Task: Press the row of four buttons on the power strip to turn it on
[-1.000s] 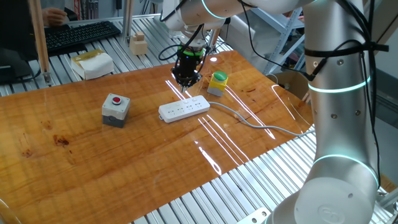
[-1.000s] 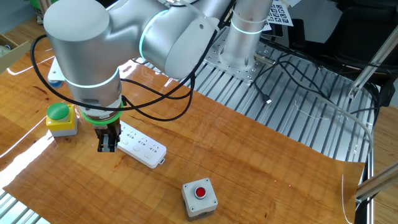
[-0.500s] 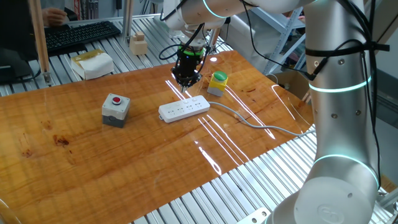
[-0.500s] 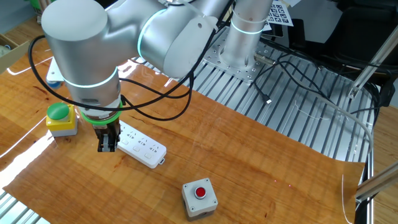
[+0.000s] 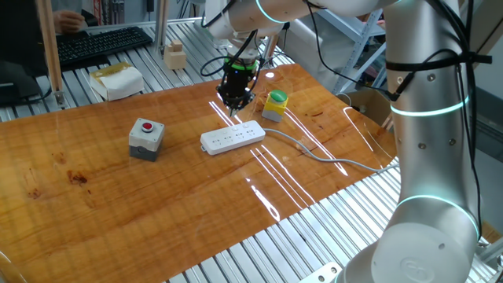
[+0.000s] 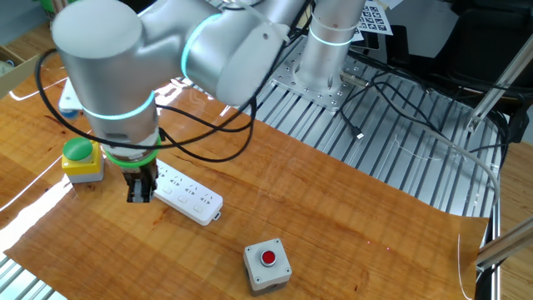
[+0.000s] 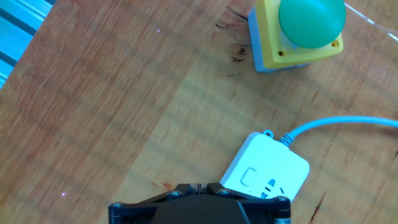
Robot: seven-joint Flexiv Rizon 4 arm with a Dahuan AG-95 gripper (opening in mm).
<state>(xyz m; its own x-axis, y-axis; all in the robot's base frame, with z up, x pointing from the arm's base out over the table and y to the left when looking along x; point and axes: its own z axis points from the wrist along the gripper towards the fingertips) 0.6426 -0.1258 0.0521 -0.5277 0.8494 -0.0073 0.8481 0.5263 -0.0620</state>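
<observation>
The wooden table (image 5: pixel 118 204) carries the white power strip (image 5: pixel 233 137) near its middle, a grey box with a red button (image 5: pixel 146 138) at its 9 o'clock, a green-capped yellow box (image 5: pixel 274 105) at 2 o'clock

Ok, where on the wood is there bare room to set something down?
Widest bare patch: the wooden table in front of the grey box and the power strip. Crowded: the tool hangs over the strip's cable end, next to the yellow button box, and the cable crosses beyond.
</observation>
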